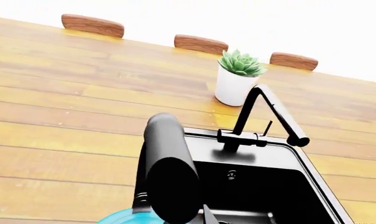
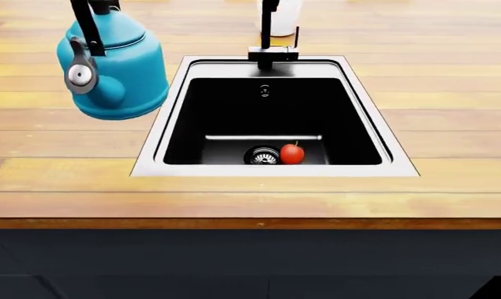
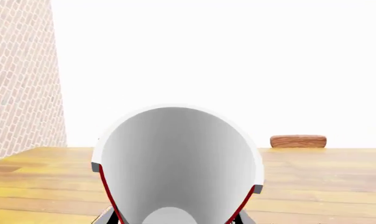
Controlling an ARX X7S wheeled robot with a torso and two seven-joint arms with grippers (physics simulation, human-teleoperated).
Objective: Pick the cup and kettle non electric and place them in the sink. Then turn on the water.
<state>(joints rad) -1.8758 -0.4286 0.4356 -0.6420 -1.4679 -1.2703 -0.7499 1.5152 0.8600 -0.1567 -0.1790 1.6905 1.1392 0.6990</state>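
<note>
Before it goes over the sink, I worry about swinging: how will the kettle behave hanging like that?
The kettle hangs by its arched handle, so it may sway. It is squat and round, probably heavy for its size. Its body looks smooth and glossy, likely slippery if pushed.

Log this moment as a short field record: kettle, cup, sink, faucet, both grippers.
kettle: teal kettle hangs by its black handle, at the left of the sink, above the wooden counter
cup: red cup fills the right wrist view, white inside facing the camera; absent from the head view
sink: black sink holds a small red fruit beside the drain
faucet: black faucet, no water running
left gripper: jaws not visible
right gripper: jaws not clearly visible
</note>
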